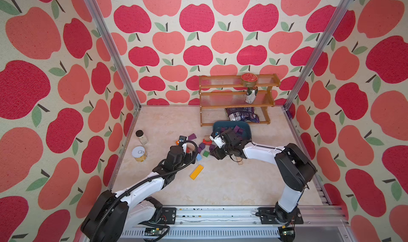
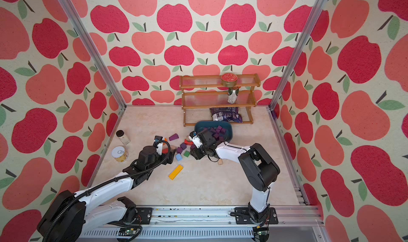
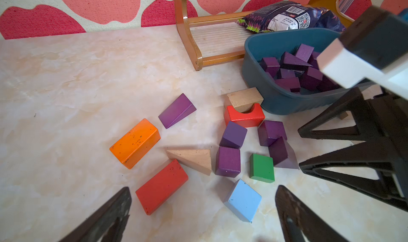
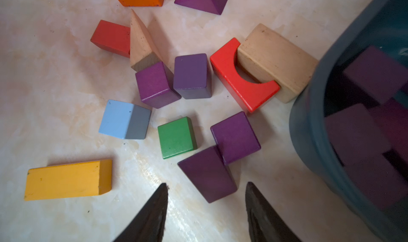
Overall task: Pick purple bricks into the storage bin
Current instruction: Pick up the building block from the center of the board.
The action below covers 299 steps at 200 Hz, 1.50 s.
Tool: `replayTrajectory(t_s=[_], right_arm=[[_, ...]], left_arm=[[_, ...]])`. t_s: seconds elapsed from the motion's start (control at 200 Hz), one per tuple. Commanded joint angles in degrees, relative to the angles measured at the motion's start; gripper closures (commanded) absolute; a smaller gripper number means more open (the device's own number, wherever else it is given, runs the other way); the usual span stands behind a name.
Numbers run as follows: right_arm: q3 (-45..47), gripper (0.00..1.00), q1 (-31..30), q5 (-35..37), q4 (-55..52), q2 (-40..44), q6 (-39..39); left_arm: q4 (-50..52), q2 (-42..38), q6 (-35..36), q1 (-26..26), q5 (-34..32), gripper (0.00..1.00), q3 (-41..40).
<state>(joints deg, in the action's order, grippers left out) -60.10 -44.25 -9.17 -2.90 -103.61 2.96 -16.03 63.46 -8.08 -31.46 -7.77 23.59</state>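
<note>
The storage bin (image 1: 242, 125), a teal tub, stands in front of the rack and holds several purple bricks (image 3: 289, 70). More purple bricks lie loose on the table beside it: a wedge (image 3: 176, 110), two cubes (image 4: 155, 85) (image 4: 192, 75), another cube (image 4: 235, 137) and a longer piece (image 4: 207, 174). My right gripper (image 4: 206, 184) is open just over the table. The near end of that longer piece lies at its fingertips, not gripped. My left gripper (image 3: 203, 187) stands wide open and empty, short of a light-blue block (image 3: 242, 200).
Red (image 3: 161, 185), orange (image 3: 134, 143), green (image 3: 261, 168), plain wood (image 3: 244, 98) and red arch (image 3: 244, 118) blocks mix with the purple ones. A yellow block (image 1: 196, 172) lies nearer the front. A wooden rack (image 1: 236, 101) with a snack bag (image 1: 241, 115) stands behind the bin. A jar (image 1: 141, 137) and a can (image 1: 139, 154) stand at the left.
</note>
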Motion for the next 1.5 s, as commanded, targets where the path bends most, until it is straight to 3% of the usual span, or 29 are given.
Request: replayTrajectory(t_s=[0.0, 0.955, 1.491], right_arm=[[-2.19, 0.44, -0.32, -1.59, -2.91, -1.64, -1.19], [-9.18, 0.54, -0.38, -0.4, -8.43, -8.4, -4.28], [-12.46, 0.56, -2.29, 6.98, -11.3, -11.78, -6.03]], left_arm=[[0.3, 0.09, -0.57, 0.39, -0.84, 0.01, 0.58], [0.47, 0.33, -0.61, 0.47, -0.58, 0.01, 0.66], [0.59, 0.27, -0.49, 0.56, -0.58, 0.01, 0.66]])
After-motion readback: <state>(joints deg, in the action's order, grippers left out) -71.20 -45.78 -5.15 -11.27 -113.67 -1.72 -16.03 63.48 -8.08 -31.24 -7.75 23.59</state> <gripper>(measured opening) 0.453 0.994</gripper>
